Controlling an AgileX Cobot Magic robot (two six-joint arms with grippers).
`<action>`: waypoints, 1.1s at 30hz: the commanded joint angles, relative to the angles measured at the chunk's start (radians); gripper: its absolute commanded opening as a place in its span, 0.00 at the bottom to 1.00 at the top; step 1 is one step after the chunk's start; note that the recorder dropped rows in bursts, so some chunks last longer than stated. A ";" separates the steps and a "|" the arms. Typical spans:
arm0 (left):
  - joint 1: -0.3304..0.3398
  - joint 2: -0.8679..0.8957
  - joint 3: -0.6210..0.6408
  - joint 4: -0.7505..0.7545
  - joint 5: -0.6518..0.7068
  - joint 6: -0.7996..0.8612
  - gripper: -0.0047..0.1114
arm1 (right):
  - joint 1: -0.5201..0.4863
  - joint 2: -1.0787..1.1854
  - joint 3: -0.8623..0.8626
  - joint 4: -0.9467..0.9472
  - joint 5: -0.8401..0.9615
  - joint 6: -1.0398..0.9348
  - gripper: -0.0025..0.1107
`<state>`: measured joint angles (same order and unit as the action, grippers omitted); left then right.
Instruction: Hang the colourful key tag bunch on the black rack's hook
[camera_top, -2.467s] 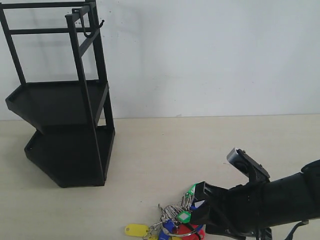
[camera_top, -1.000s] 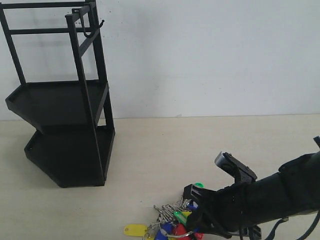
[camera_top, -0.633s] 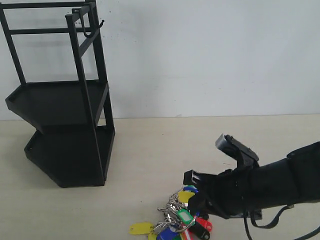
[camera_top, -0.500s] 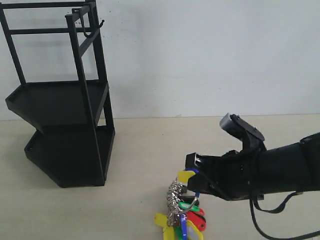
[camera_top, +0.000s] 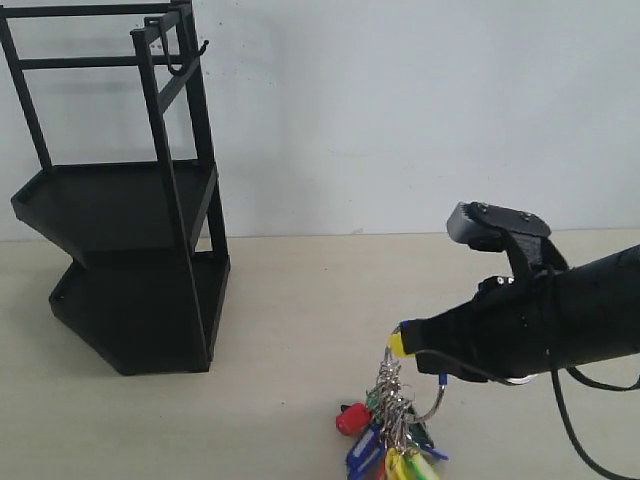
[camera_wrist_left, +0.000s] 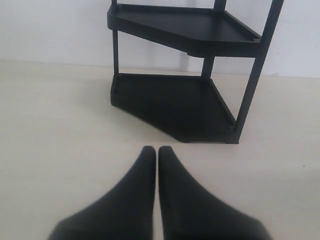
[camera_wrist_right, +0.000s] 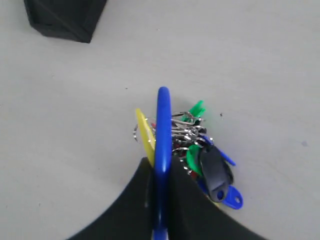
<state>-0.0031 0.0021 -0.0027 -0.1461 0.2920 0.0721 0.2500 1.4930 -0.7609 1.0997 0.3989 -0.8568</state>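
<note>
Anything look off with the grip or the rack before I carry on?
Nothing stands out. The right gripper is shut on the blue-sleeved ring of the key tag bunch, tags dangling together below it. The black rack stands upright, its hook bare. The left gripper is shut, holding nothing.

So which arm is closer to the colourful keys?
The right arm. Its jaws pinch the blue ring of the key bunch, so it dangles below. The left jaws sit shut and empty, facing the rack, no keys in their view.
</note>
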 joint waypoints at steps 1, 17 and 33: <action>0.002 -0.002 0.003 0.005 -0.007 0.003 0.08 | -0.002 -0.025 -0.015 -0.049 0.039 -0.047 0.02; 0.002 -0.002 0.003 0.005 -0.007 0.003 0.08 | 0.040 0.026 -0.064 -0.147 0.047 0.140 0.02; 0.002 -0.002 0.003 0.005 -0.007 0.003 0.08 | 0.040 0.215 -0.064 -0.144 0.018 0.096 0.02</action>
<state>-0.0031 0.0021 -0.0027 -0.1461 0.2920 0.0721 0.2884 1.7029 -0.8197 0.9587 0.4254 -0.7344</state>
